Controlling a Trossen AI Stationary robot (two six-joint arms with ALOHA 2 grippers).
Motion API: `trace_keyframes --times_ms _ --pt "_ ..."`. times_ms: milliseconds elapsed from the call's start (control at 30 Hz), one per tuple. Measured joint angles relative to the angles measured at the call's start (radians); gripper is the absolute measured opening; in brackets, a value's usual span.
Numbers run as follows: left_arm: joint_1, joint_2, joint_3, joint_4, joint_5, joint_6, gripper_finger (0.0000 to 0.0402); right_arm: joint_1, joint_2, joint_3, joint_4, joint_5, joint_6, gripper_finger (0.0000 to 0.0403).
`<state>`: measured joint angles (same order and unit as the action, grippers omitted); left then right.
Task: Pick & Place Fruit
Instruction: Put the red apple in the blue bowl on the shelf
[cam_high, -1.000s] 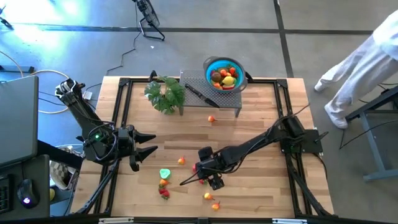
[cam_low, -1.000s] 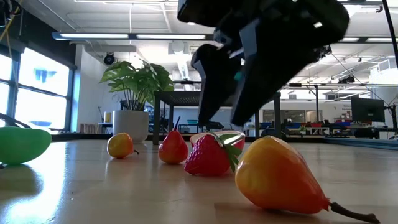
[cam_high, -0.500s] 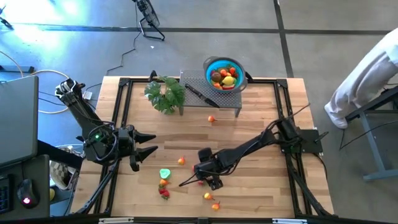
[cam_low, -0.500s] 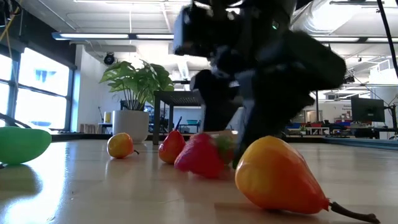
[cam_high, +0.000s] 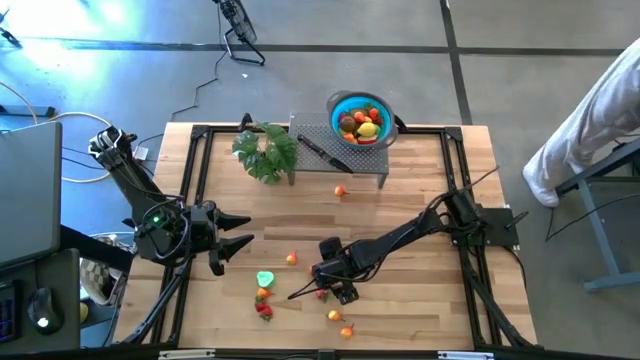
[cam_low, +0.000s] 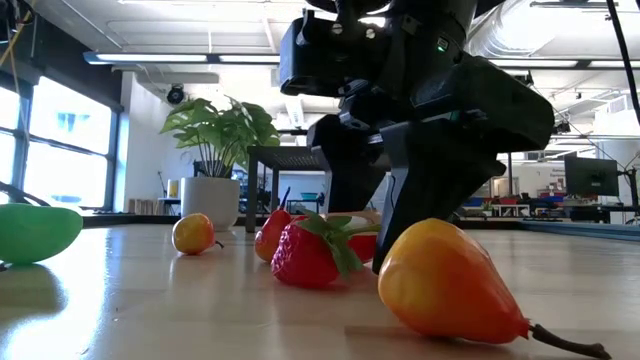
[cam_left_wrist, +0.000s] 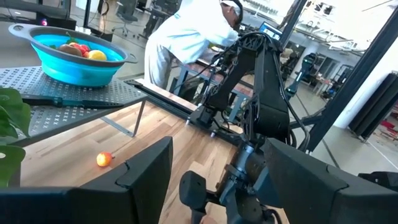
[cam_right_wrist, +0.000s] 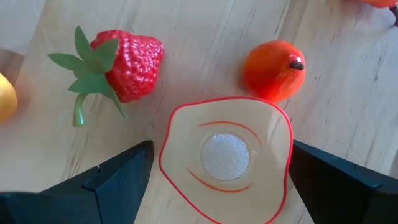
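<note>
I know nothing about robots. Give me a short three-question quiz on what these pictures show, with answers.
1. True or false: the blue bowl already holds fruit.
2. Which lies between the right gripper's open fingers? A) the strawberry B) the pale red-edged slice C) the knife
3. Fill in: the left gripper hovers open near the table's ____ edge.

Key: 1 true; 2 B; 3 left.

The table (cam_high: 400, 215) is pale, smooth wood. The strawberry (cam_right_wrist: 127, 59) looks like bumpy plastic, the orange fruit (cam_right_wrist: 273, 70) glossy. The blue bowl (cam_left_wrist: 74, 59) is smooth plastic on perforated metal.
</note>
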<state>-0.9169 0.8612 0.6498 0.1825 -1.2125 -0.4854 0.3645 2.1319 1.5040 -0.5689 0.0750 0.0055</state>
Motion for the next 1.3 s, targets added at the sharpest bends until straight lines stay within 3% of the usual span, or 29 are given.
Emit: trace_keyframes --times_ms 433,833,1100,1300 --pt "0.000 0.000 0.000 0.000 0.000 0.000 0.0248 0.000 -0.002 0.000 0.009 0.005 0.002 0.0348" --pt "0.000 0.000 0.000 0.000 0.000 0.000 0.0248 -0.001 -0.002 0.000 0.013 0.005 0.002 0.0261" --pt "0.000 0.000 0.000 0.000 0.000 0.000 0.0248 0.002 -0.038 0.000 0.006 0.005 0.002 0.0277" --pt "0.000 0.000 0.000 0.001 0.000 0.000 0.0248 -0.013 -0.118 -0.001 0.008 0.009 0.008 0.0255"
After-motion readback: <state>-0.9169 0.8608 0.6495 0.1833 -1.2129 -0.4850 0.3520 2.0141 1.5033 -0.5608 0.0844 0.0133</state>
